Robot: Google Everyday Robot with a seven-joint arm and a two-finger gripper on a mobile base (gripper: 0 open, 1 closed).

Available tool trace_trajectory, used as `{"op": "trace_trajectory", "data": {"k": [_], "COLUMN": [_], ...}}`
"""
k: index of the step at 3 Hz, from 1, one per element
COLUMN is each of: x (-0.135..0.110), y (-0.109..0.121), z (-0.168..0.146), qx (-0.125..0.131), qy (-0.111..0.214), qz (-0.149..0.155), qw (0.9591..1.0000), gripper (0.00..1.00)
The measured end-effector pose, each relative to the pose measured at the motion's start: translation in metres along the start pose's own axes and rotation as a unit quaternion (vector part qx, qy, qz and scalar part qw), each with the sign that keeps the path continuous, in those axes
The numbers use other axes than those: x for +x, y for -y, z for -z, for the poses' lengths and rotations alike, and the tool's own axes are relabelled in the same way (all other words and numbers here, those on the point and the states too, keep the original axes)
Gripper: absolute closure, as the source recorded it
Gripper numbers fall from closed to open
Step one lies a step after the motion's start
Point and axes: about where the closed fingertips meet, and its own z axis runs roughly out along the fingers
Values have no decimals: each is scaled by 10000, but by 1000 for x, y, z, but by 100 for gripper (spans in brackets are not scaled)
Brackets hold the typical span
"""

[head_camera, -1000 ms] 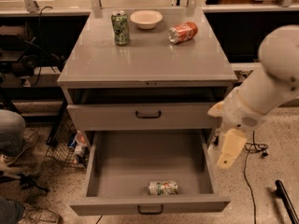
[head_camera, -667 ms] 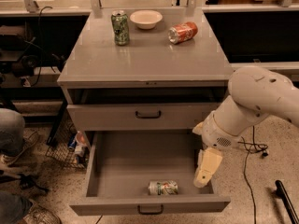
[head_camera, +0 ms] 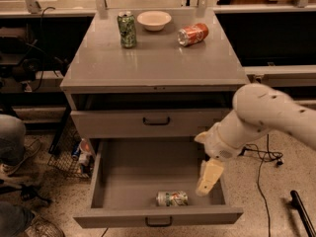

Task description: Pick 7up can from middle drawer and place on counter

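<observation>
The 7up can (head_camera: pixel 172 198) lies on its side on the floor of the middle drawer (head_camera: pixel 133 174), close behind the drawer's front wall and a little right of centre. Its long axis runs left to right, roughly parallel to that front wall; which end is the top cannot be made out. It is a small cylinder of pale, shiny metal with green print. The drawer is pulled well out, a plain grey box with flat matte walls and a small dark bar handle (head_camera: pixel 159 221). The gripper (head_camera: pixel 207 179), cream-coloured and blunt, points down into the drawer's right side, to the can's right and still well above it, on a thick, rounded white arm (head_camera: pixel 261 115). It is fully open; the can is not in its hold. On the smooth, faintly glossy grey counter (head_camera: pixel 153 63) stand an upright dark green can (head_camera: pixel 127 29) and a shallow white bowl (head_camera: pixel 154 20), with an orange-red can (head_camera: pixel 193 34) lying tipped over.
</observation>
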Motion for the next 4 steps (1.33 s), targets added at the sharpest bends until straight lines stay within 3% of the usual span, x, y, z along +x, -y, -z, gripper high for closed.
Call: {"op": "trace_trajectory", "data": {"k": [1,2,3,4], "x": [-4,-4,3,5], "y": [26,54,67,67], "z": [-53,-129,-185,-193], "qx": [15,-201,-443,-434], "qy": [369,590,708,686], "qz": [343,589,548,572], "qw": [9987,9963,9950,9951], "gripper": [0,0,0,0]}}
